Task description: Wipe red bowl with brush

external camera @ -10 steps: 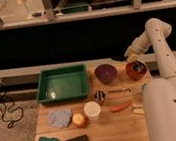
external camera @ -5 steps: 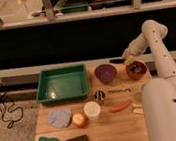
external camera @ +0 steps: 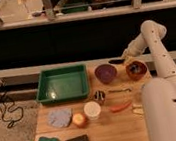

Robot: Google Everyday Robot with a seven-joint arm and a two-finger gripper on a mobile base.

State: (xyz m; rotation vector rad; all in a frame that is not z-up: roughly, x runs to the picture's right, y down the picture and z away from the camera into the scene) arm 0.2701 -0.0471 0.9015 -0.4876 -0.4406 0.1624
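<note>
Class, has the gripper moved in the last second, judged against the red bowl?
Yes. The gripper has shifted slightly from behind the red bowl toward the purple bowl.

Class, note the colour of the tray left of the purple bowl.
Green tray, shown best in the camera view; the gripper is by the red bowl.

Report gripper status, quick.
Gripper: at the left rim of the small round orange-red bowl, slim black brush at its tip; closed.
</note>
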